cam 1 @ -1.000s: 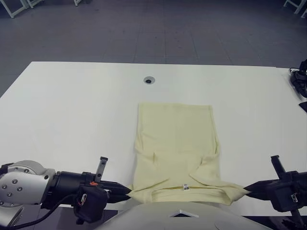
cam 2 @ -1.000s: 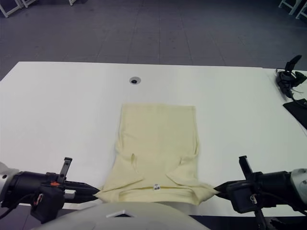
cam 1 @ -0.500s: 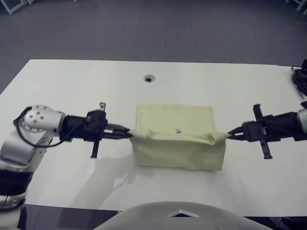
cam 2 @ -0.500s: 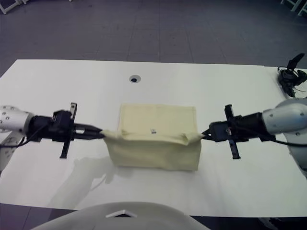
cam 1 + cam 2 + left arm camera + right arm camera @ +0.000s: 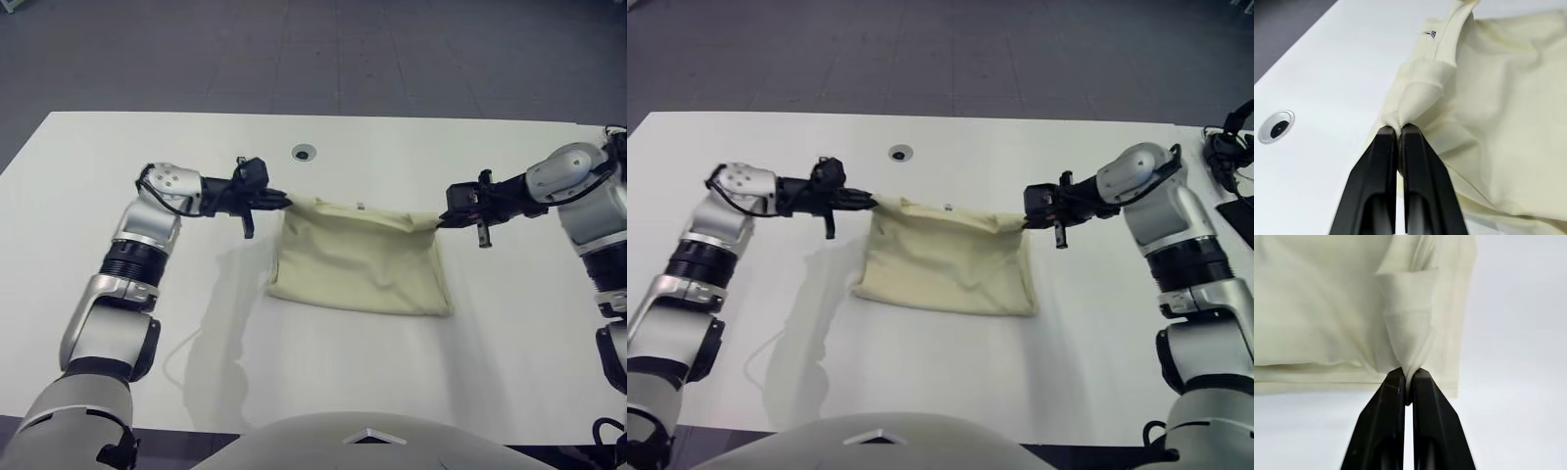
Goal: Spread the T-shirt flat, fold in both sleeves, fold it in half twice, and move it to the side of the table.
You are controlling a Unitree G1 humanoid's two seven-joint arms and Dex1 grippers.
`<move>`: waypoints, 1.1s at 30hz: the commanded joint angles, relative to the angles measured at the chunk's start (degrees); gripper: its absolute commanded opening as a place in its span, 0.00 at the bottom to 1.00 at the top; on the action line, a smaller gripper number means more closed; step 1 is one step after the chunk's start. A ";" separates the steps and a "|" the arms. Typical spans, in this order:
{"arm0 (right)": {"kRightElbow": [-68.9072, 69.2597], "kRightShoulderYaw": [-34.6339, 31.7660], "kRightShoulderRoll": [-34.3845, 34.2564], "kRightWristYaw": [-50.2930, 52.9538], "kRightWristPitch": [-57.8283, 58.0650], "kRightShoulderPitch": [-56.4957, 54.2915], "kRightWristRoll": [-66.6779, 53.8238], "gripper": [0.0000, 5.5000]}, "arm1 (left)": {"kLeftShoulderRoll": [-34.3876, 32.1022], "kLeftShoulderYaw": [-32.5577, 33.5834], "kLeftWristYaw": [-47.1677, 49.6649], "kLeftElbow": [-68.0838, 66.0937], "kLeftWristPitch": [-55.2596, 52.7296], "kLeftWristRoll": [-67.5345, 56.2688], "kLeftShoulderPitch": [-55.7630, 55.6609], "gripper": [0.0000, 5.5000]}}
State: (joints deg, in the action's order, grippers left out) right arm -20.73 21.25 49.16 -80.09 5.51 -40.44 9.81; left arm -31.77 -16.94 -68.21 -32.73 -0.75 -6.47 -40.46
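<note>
A pale yellow T-shirt (image 5: 358, 262) lies folded over on the white table (image 5: 147, 157), its upper layer stretched between both grippers along the far edge. My left gripper (image 5: 282, 202) is shut on the T-shirt's far left corner, pinching a bunched tip of cloth (image 5: 1400, 115). On the other side my right gripper (image 5: 440, 219) is shut on the far right corner (image 5: 1406, 357). Both pinched corners sit slightly above the table. The near edge of the T-shirt (image 5: 950, 302) rests flat on the table.
A round cable hole (image 5: 304, 153) sits in the table just beyond the T-shirt. Black cables and gear (image 5: 1225, 147) lie at the far right edge. Bare table stretches to the left, right and front of the T-shirt.
Both grippers have carried the T-shirt's near edge up and away from me over the far part, folding it in half. The arms are now stretched out toward the far edge.
</note>
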 commanded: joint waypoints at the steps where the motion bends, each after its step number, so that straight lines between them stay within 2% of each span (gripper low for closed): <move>1: -2.64 0.65 -1.70 0.79 -0.78 -1.70 1.15 0.00 | 0.12 -0.77 0.27 -2.07 2.07 3.41 -0.01 0.00; 3: -3.61 0.22 -2.41 1.89 -0.62 -1.47 1.25 0.00 | 0.64 -1.05 1.17 -3.58 2.77 4.86 -0.10 0.00; 4: -4.58 0.04 -2.92 3.17 -0.72 -1.54 1.62 0.07 | 0.97 -0.99 1.96 -4.31 3.10 5.53 -0.11 0.00; 5: -5.76 -0.31 -3.68 4.68 -0.12 -1.76 1.84 0.09 | 1.42 -0.77 3.40 -5.19 3.35 6.31 -0.23 0.00; 6: -6.96 -0.77 -4.55 6.25 0.44 -2.04 1.85 0.11 | 2.15 -0.30 5.71 -6.40 3.54 7.14 -0.58 0.06; 11: -11.31 -4.61 -8.48 14.83 3.50 -2.57 0.47 0.24 | 6.51 4.84 18.52 -11.18 5.39 7.07 -2.63 0.18; 17: -9.66 -8.42 -9.64 25.18 2.94 -2.63 0.87 0.44 | 10.78 11.44 27.68 -10.10 5.28 3.63 -2.86 0.39; 26: 1.87 -11.35 -13.03 32.62 0.77 3.58 -1.78 0.70 | 12.22 14.13 34.75 -7.21 3.94 4.26 0.87 0.66; 29: 3.52 -8.92 -14.12 34.97 -1.93 8.21 0.43 0.78 | 11.65 14.46 35.14 -1.66 2.82 3.94 5.28 0.74; 33: 2.33 -4.04 -12.77 37.98 -7.93 14.82 6.54 0.88 | 8.90 10.41 28.97 12.86 -0.41 4.42 15.61 0.85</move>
State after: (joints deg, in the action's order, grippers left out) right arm -17.60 14.41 35.14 -43.97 0.86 -29.81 12.53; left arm -20.34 -3.46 -34.83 -28.46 1.11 -2.44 -31.34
